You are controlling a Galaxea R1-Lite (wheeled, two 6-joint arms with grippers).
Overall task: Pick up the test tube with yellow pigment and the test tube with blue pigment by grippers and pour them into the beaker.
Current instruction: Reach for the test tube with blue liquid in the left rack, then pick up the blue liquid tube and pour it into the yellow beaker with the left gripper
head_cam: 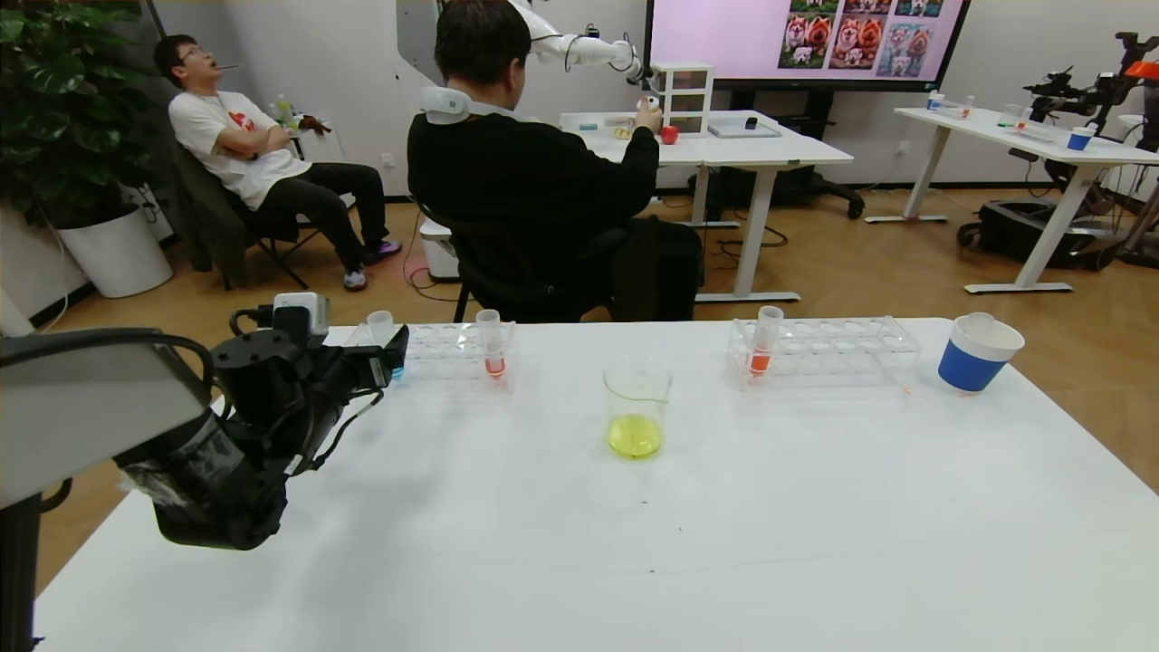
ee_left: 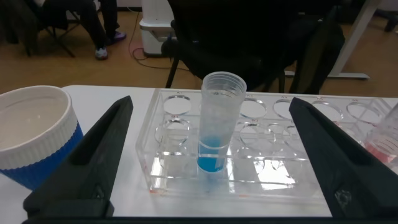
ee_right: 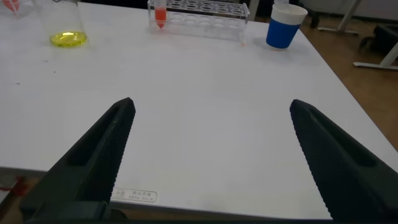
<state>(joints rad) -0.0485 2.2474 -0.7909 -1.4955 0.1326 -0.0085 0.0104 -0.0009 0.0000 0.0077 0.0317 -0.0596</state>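
Left gripper [ee_left: 208,162] spread wide around upright test tube with blue pigment [ee_left: 219,121], mouth up, in rack [ee_left: 273,168]

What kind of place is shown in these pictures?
Probably a robotics lab or office: white height-adjustable desks, a large wall display showing dog pictures, and another white robot arm working behind a seated man in black.

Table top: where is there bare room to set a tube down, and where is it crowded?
Bare: the wide near half of the table, in front of the beaker, and the strip between beaker and right rack. Crowded: the far edge, with both racks and the paper cup, and the far left, where the open left hand brackets the test tube with blue pigment.
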